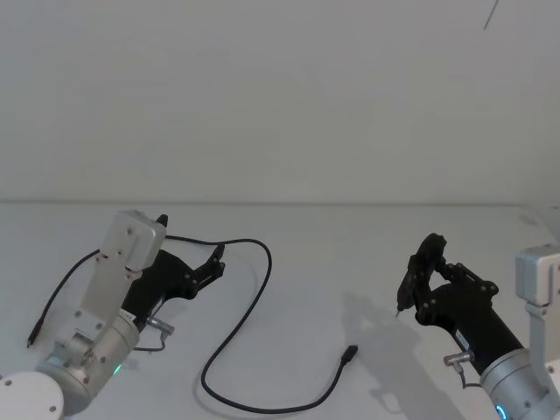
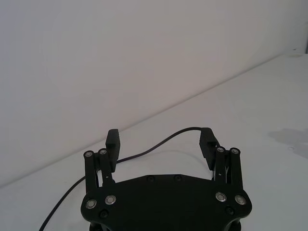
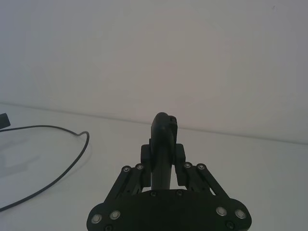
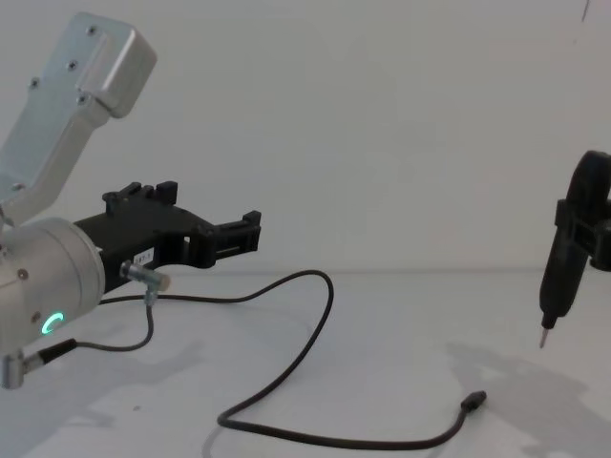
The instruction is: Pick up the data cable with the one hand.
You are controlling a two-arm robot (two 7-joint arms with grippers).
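The white desk (image 1: pixel 367 245) carries nothing but the cable, so it seems nothing would block a reach. On its left side the left arm's fat silver cylinder (image 4: pixel 43 281), its ring light green, tilts forward and holds the left claw (image 2: pixel 160 138) above the surface. This claw's two fingers are spread wide and grip nothing. In the left wrist view the cable passes below the gap between them, which I take as lining up for the grasp.

The right claw (image 3: pixel 163 155) hangs over the right side of the desk, well apart from the cable. It is clamped around a slender black pen-like tool (image 4: pixel 557 272) whose metal tip points down. With that claw occupied, the pick probably falls to the left one.

The data cable (image 1: pixel 244 316) lies slack on the desk. It runs from beneath the left claw, bends near the middle, sweeps back towards the robot and ends in its plug (image 1: pixel 349 353), which lies free between the two claws.

A short wire with a silver elbow connector (image 4: pixel 143 276) belongs to the left wrist and is not the thing to pick up. Beside it sits a small white label (image 4: pixel 144 257); its print is too small to read, and no brand shows anywhere.
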